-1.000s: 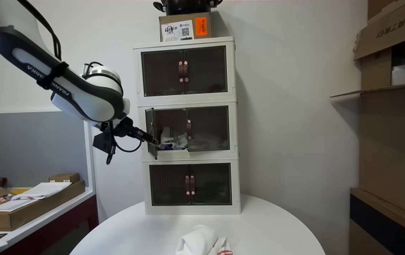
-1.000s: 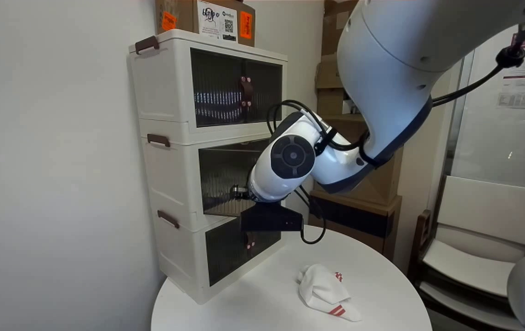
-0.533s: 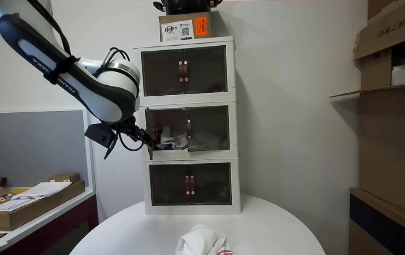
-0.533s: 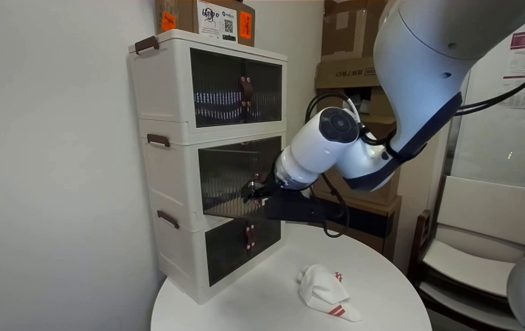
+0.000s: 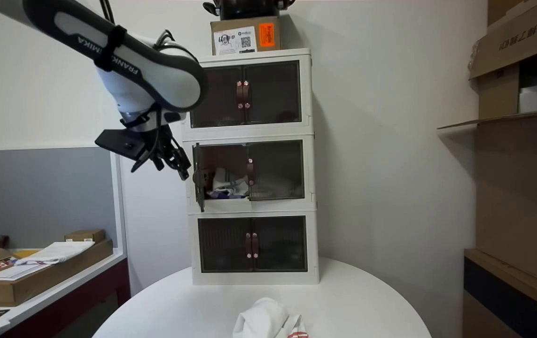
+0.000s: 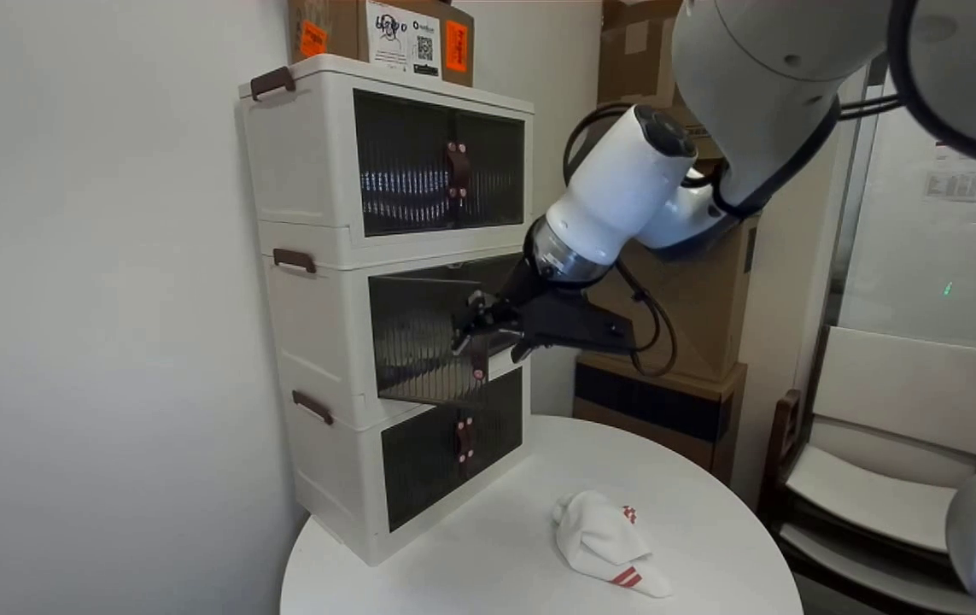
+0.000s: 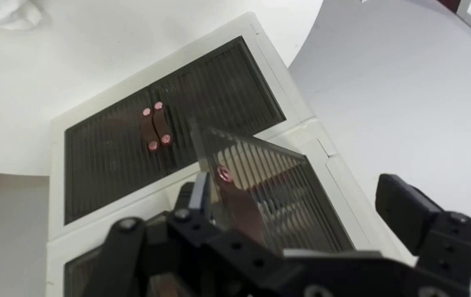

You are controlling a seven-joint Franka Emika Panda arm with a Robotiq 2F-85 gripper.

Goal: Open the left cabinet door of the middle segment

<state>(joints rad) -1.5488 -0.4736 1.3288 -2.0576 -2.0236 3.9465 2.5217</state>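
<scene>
The left cabinet door of the middle segment stands open, swung outward and seen almost edge-on in an exterior view. Its ribbed dark glass face shows in an exterior view and in the wrist view, with a brown strap handle and pink stud. My gripper is outside the door, on its left, at about its mid height. It is open and empty; the jaws are wide apart in the wrist view. In an exterior view the gripper covers the upper handle. I cannot tell whether a finger touches the door.
The right-hand door of the middle segment is shut. White cloth lies inside. The top unit and bottom unit are shut. A white towel lies on the round table. Cardboard boxes stand at one side.
My gripper has moved from the door's free edge up and away to the left. Its fingers were wide apart and still are. The door has swung slightly wider than one second ago.
</scene>
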